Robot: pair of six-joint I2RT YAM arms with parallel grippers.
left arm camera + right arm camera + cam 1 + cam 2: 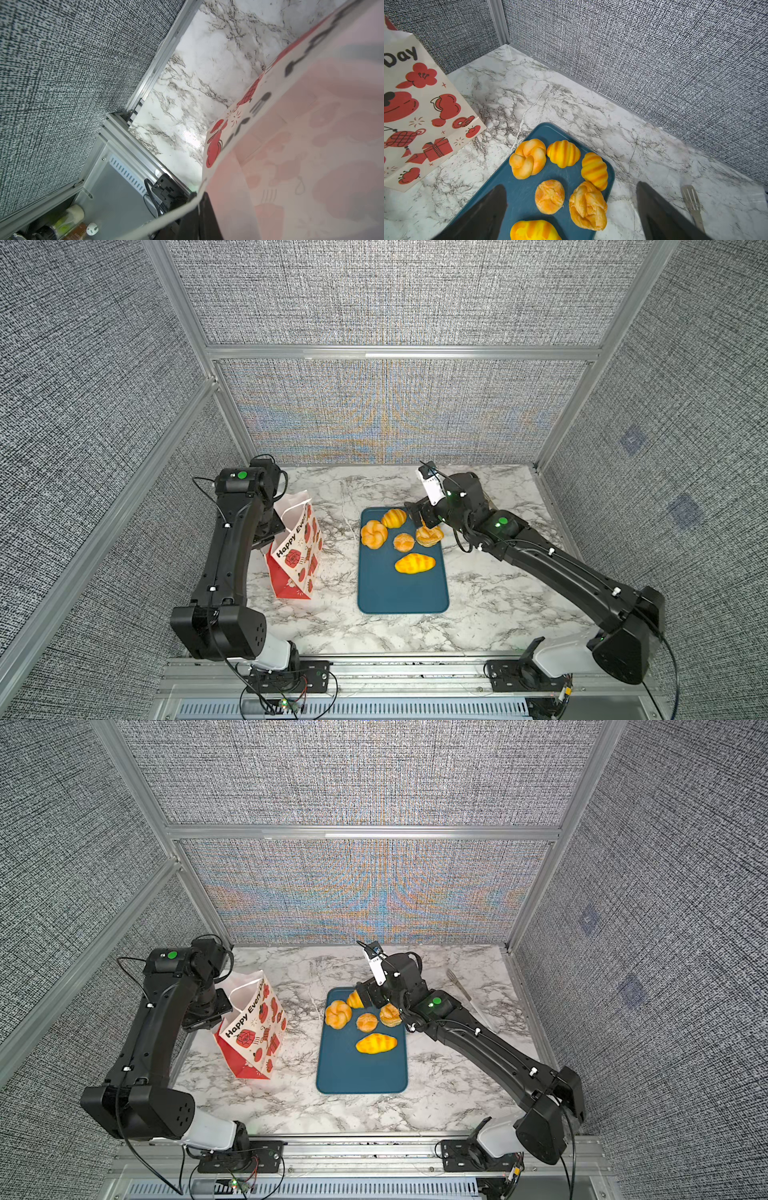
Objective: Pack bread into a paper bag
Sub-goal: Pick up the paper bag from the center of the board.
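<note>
Nearest me, at frame centre, the dark teal plastic tray (402,593) lies on the marble-patterned table (498,605); six golden-orange pastries (549,196) crowd its far half. My right gripper (571,186) hangs over them, jaws spread wide, holding nothing. Left of centre stands the red-and-white printed paper bag (297,556) — my left gripper (266,542) is clenched on its rim. A metal utensil (457,984) lies far right.

left tool (201,1022) clamped shut | right tool (571,187) spread wide, pitched downward
</note>
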